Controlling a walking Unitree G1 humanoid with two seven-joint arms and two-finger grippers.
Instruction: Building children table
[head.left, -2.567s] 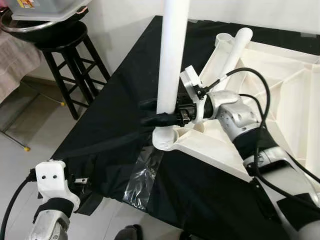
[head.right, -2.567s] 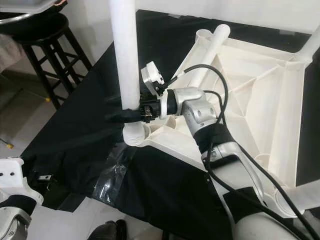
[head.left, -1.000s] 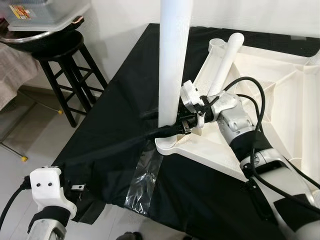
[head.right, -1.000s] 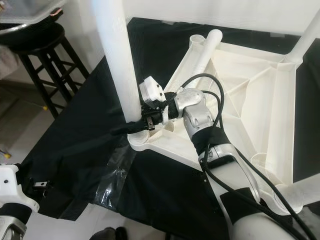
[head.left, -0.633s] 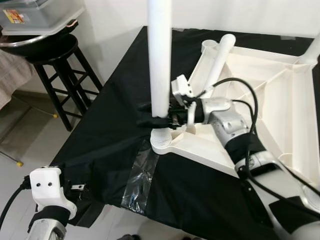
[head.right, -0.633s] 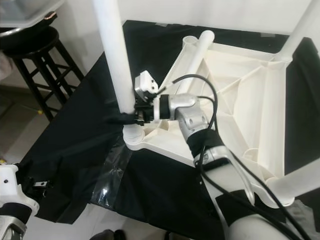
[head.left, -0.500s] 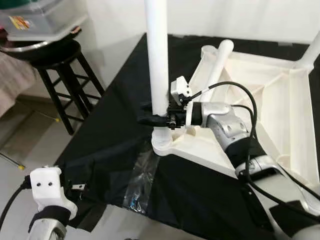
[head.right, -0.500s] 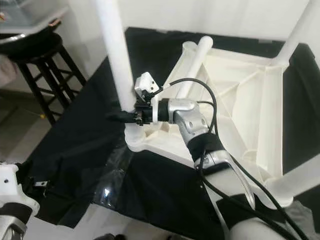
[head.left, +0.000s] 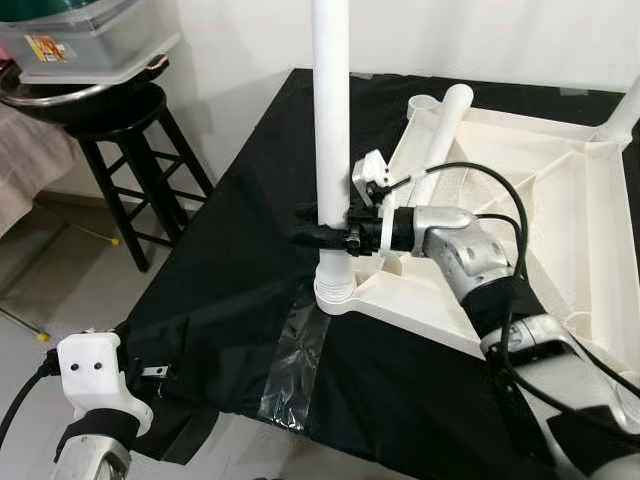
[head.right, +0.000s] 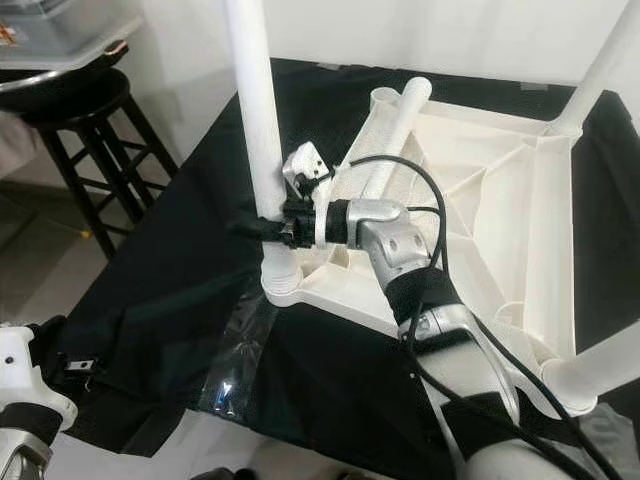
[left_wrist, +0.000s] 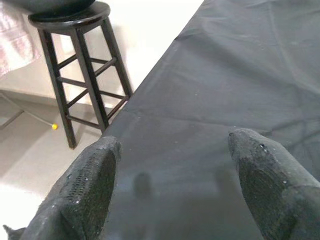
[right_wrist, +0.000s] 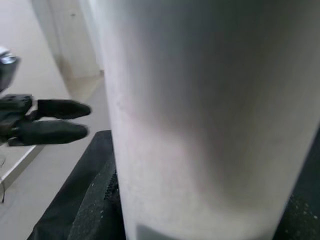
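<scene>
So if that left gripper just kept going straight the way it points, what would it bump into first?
Probably the black cloth over the table; the left gripper, open, points only slightly down, out over it, though depth is hard to judge.

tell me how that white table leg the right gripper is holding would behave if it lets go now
The upright white leg looks like rigid hollow plastic, so probably light and stiff. Its base sits in the corner socket of the upturned table top, so it would likely stay standing, though it is tall and narrow and could tip if not fully seated. The right gripper grips it low; the smooth surface may slip.
</scene>
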